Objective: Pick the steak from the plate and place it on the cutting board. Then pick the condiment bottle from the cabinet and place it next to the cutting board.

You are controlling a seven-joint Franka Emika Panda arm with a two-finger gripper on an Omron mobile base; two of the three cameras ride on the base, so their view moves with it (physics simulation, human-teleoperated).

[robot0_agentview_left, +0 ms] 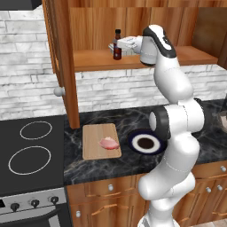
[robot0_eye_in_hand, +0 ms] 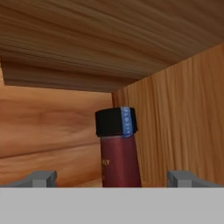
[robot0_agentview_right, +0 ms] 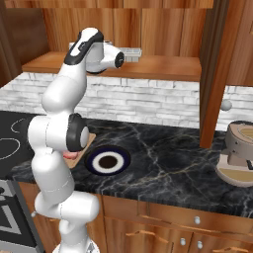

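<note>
The condiment bottle (robot0_agentview_left: pixel 117 45), dark red-brown with a black cap, stands upright on the cabinet shelf (robot0_agentview_left: pixel 93 60). My gripper (robot0_agentview_left: pixel 114 48) reaches into the cabinet at bottle height, open. In the hand view the bottle (robot0_eye_in_hand: pixel 119 157) stands between and just beyond the two fingertips (robot0_eye_in_hand: pixel 41 178), untouched; the gripper (robot0_eye_in_hand: pixel 111 179) stays wide. Down on the counter, the pink steak (robot0_agentview_left: pixel 109 143) lies on the light-wood cutting board (robot0_agentview_left: pixel 95 133). The navy-rimmed plate (robot0_agentview_left: pixel 133 142) sits bare just right of the board. From the right, the gripper (robot0_agentview_right: pixel 133 53) points into the cabinet (robot0_agentview_right: pixel 163 66) above the plate (robot0_agentview_right: pixel 121 154).
A black stovetop (robot0_agentview_left: pixel 31 150) fills the counter left of the board. The cabinet's open door edge (robot0_agentview_left: pixel 66 66) hangs down left of the shelf. A brown appliance (robot0_agentview_right: pixel 239 158) stands at the counter's far right. Drawer fronts (robot0_agentview_left: pixel 106 190) run below the dark marble counter (robot0_agentview_right: pixel 168 148).
</note>
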